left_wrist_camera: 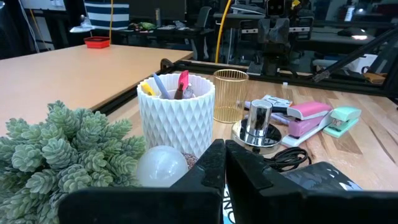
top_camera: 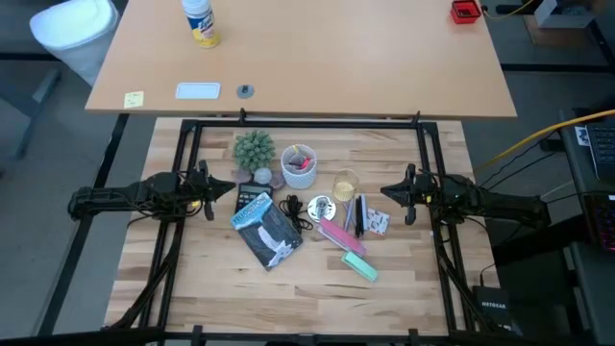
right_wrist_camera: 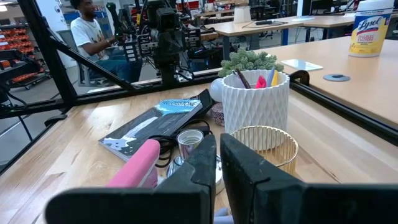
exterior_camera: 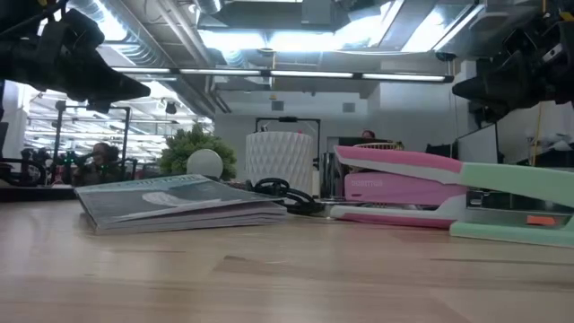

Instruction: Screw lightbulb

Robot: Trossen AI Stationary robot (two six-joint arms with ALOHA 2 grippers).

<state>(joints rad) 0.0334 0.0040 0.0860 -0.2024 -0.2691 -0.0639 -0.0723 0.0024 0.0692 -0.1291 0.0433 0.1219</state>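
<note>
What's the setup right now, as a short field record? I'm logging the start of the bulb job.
bulb: on the table, between plant and white cup, untouched
socket: on its round base, empty, cord beside it
left gripper: shut, empty, above the table's left side
right gripper: shut, empty, on the right

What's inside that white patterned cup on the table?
The white cup holds a few things poking above its rim: a pink piece, a yellow one and a pale blue stick. Their lower ends and the cup's bottom are hidden by its wall.
</note>
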